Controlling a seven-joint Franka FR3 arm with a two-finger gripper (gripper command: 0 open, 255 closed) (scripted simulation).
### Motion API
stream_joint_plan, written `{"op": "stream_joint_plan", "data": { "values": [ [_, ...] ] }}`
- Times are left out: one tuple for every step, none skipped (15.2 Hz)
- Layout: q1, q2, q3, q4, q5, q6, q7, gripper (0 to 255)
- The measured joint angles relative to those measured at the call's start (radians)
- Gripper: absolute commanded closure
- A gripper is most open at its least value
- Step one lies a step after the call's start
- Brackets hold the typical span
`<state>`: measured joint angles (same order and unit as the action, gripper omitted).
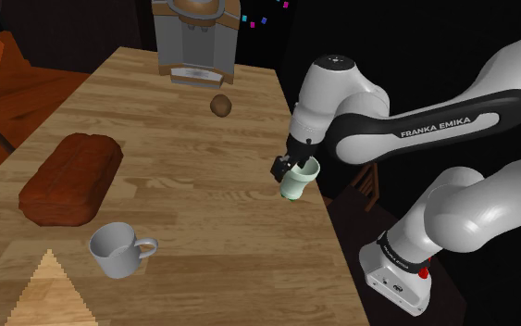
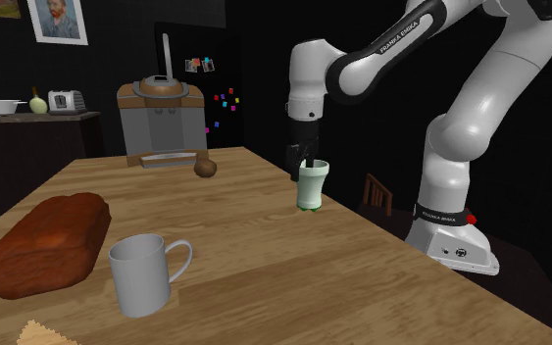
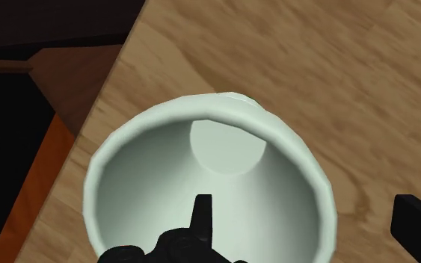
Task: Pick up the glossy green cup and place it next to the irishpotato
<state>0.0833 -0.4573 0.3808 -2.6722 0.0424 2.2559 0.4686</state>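
The tool (image 1: 291, 167) had its fingers (image 3: 202, 213) apart, straddling the wall of the pale green cup (image 1: 301, 182): one inside, the other outside and clear of the rim. The cup was near the bench (image 1: 184, 185) edge, well apart from the potato (image 1: 220, 106).

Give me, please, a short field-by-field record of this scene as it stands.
target: pale green cup, on the table near its edge
arm: gripper open, one finger inside the cup, the other outside its wall
grasp: not yet closed on the cup
goal: brown potato, farther along the table, near the coffee machine
others: brown loaf; grey mug
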Motion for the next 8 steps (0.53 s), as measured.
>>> {"op": "stream_joint_plan", "data": {
  "values": [
    [0.0, 0.002, 0.001, -0.004, 0.0, 0.006, 0.001, 0],
    [0.0, 0.005, 0.002, -0.005, 0.0, 0.01, 0.002, 0],
    [0.0, 0.006, 0.003, -0.006, -0.001, 0.011, 0.003, 0],
    [0.0, 0.006, 0.003, -0.006, -0.001, 0.012, 0.003, 0],
    [0.0, 0.006, 0.003, -0.006, -0.001, 0.012, 0.003, 0],
    [0.0, 0.006, 0.003, -0.006, -0.001, 0.012, 0.003, 0],
    [0.0, 0.006, 0.003, -0.006, -0.001, 0.012, 0.003, 255],
    [0.0, 0.006, 0.003, -0.006, -0.001, 0.012, 0.003, 255]
  ]
}}
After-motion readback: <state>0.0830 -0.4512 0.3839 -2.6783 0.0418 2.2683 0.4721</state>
